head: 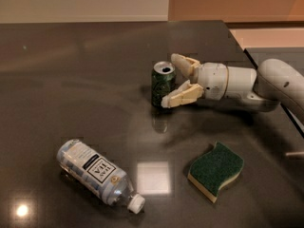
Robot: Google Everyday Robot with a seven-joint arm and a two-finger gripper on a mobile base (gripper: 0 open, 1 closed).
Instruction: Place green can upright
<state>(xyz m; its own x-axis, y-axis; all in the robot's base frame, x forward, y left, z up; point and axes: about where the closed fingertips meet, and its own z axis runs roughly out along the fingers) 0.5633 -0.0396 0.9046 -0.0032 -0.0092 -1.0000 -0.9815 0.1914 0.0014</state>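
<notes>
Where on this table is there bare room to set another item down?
Widest: the whole left half of the table, from the back edge down to the bottle. Also the gap between bottle and sponge. Crowded at the right: the gripper, jaws open, flanks the upright can.

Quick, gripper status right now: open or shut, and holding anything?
Gripper: open, fingers spread on either side of the upright green can, not clamped on it.

A clear water bottle (95,171) is lying on its side on the dark surface (71,70), its white cap (137,202) pointing right. A green wavy sponge (216,170) is lying flat, well apart from it, well clear of my jaws at the surface's right side.
</notes>
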